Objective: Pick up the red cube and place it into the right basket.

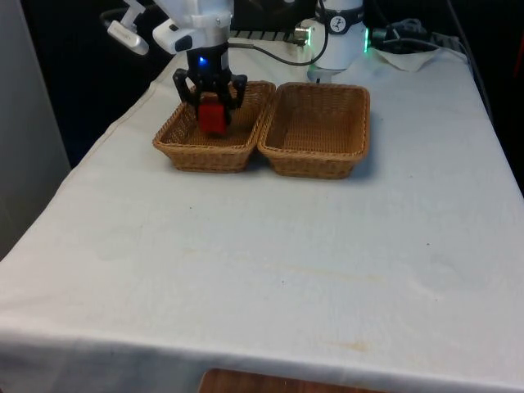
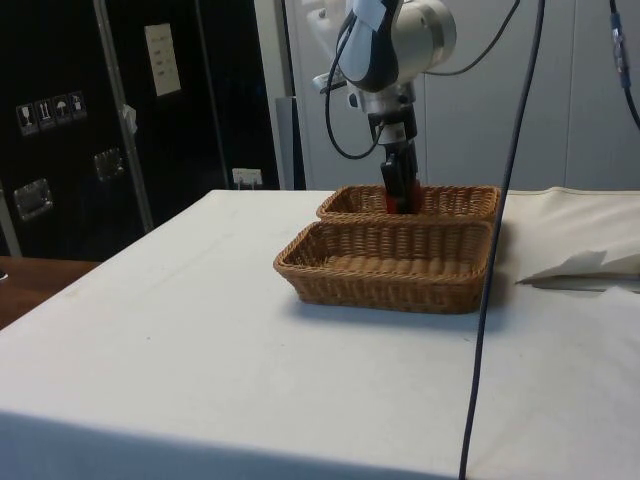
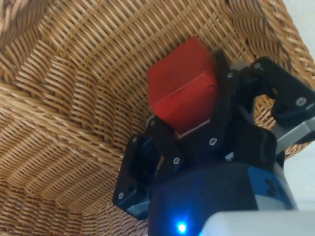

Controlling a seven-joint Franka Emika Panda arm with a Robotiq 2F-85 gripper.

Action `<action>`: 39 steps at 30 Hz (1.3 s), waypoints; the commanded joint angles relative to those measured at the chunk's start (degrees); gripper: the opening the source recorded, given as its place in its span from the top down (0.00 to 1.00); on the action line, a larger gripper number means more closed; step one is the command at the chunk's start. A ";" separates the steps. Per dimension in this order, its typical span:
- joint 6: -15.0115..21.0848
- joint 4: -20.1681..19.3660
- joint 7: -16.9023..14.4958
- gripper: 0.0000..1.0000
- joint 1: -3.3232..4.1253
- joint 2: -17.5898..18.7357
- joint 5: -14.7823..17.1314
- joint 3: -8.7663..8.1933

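One red cube [image 1: 214,115] is held between the two black fingers of the gripper [image 1: 212,105], which are closed against its opposite faces. In the wrist view the cube [image 3: 182,86] is seen clamped with one finger [image 3: 222,93] pressed flat along its side and the other at its opposite lower edge, the woven floor of a basket lying just behind it. The cube is located inside the wicker basket on the front view's left [image 1: 188,146], low between its walls (whether it touches the basket floor cannot be told). In the side view the gripper [image 2: 400,195] is seen reaching down past the rim of the farther basket [image 2: 350,203], and only a sliver of red is visible at the fingertips.

Just beside that basket, with the long rims touching or nearly so, a second wicker basket [image 1: 354,110] of the same shape is set on the front view's right; nothing is seen lying in it. In the side view this second basket [image 2: 380,275] is the nearer of the two.

Both baskets are placed on the white cloth of the table [image 1: 262,270], toward its far end. Above the gripper the white arm [image 1: 196,20] is seen descending almost straight down, and a dark cable [image 2: 500,240] is hung across the side view in front of the baskets. A rumpled fold of the cloth is seen near the nearer basket, apart from it.
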 commanded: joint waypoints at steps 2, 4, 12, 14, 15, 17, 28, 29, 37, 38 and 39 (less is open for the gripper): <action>0.00 0.00 0.00 0.73 0.00 0.00 0.00 0.00; -0.06 0.11 -0.17 0.54 -0.11 0.00 0.00 0.00; -0.06 0.11 -0.17 0.00 -0.11 0.00 0.00 0.00; -0.06 0.11 -0.17 0.00 -0.11 0.00 0.00 0.00; -0.06 0.11 -0.17 0.00 -0.11 0.00 0.00 0.00; -0.29 0.11 -0.06 0.00 0.00 -0.29 -0.06 -0.17; -1.95 -0.40 2.52 0.00 0.97 -4.93 -1.09 -0.69; -2.01 -0.52 3.04 0.00 1.15 -5.56 -1.38 -0.63; -3.09 -1.15 7.79 0.00 1.95 -9.51 -4.70 1.09; -3.09 -1.15 6.76 0.00 1.20 -9.68 -3.90 1.49; -3.38 -1.09 9.17 0.00 2.01 -10.26 -5.50 1.78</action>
